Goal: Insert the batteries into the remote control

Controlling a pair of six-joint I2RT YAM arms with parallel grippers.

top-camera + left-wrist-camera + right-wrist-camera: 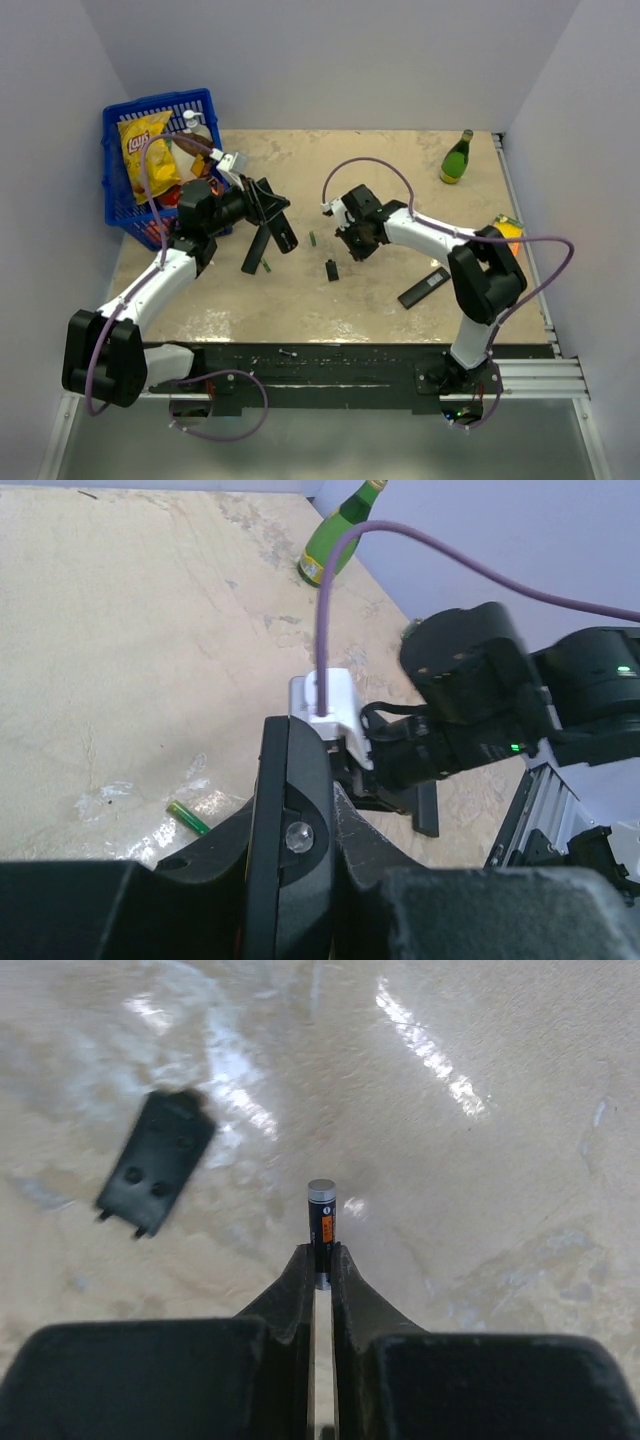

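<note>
My left gripper (300,825) is shut on the black remote control (300,770). It holds the remote on edge above the table, with the clear LED end facing my left wrist camera. In the top view the remote (283,235) sticks out of the left gripper (268,208). My right gripper (321,1257) is shut on a dark battery (321,1212) with an orange label and a metallic end. It holds the battery above the table, just right of the remote, as the top view (352,243) shows. The small black back cover (155,1163) lies flat on the table (331,269). A green battery (188,818) lies loose.
A second black bar remote (255,252) lies under my left gripper with a green battery (267,266) beside it. Another green battery (312,239) lies between the grippers. A third remote (424,287) lies front right. A blue basket (115,175) stands back left and a green bottle (457,158) back right.
</note>
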